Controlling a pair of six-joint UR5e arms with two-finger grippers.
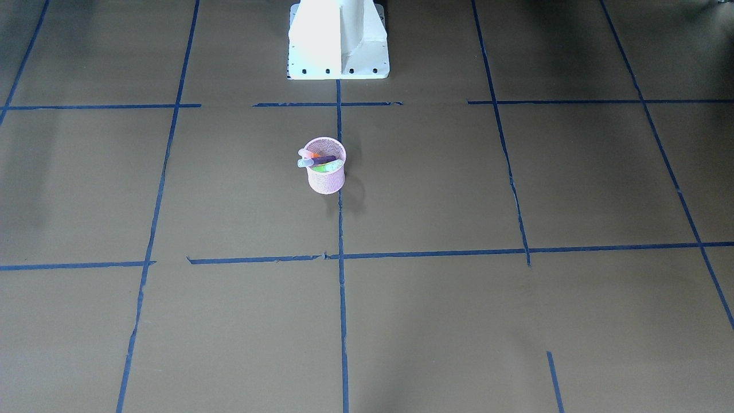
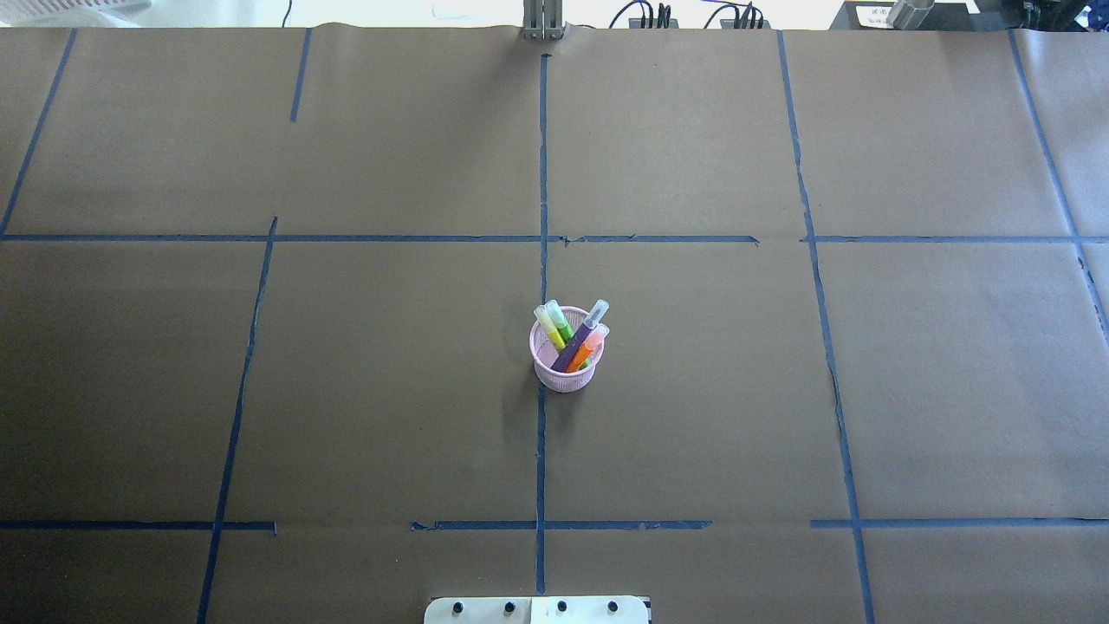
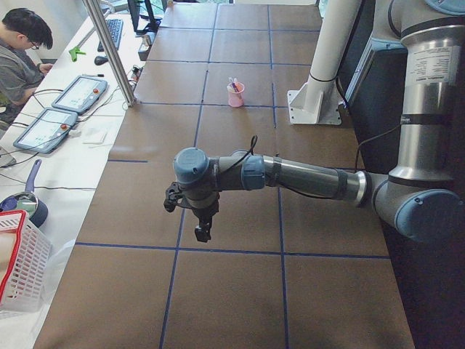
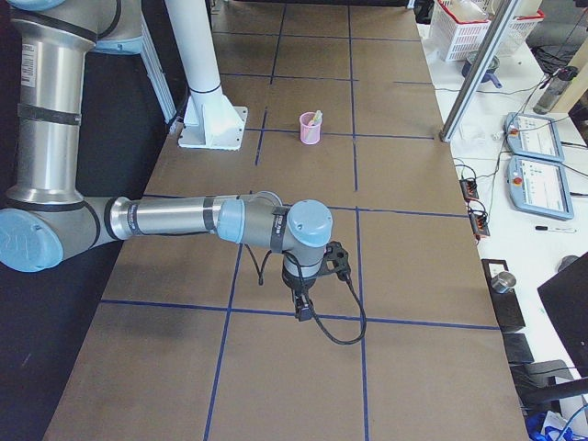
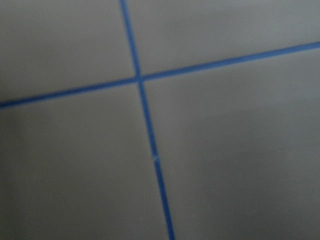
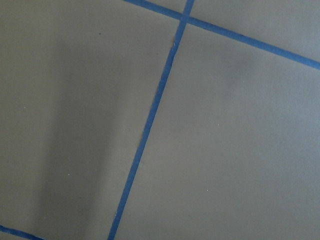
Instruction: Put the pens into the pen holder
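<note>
The pink mesh pen holder point(image 2: 563, 374) stands upright near the table's middle, on a blue tape line. The purple pen point(image 2: 579, 342), the orange pen point(image 2: 590, 350) and the green pen point(image 2: 562, 328) stand inside it, pale caps sticking out over the rim. The holder also shows in the front view point(image 1: 327, 181), the left view point(image 3: 236, 97) and the right view point(image 4: 310, 131). My left gripper point(image 3: 203, 233) hangs over bare table far from the holder, and so does my right gripper point(image 4: 301, 312). I cannot tell whether either is open or shut. Both wrist views show only brown paper and tape.
The robot's white base point(image 1: 338, 40) stands at the table's near edge. Blue tape lines point(image 2: 541, 451) cross the brown paper. An operator point(image 3: 20, 51), tablets point(image 3: 80, 93) and a white basket point(image 3: 18, 262) are beside the table's far side.
</note>
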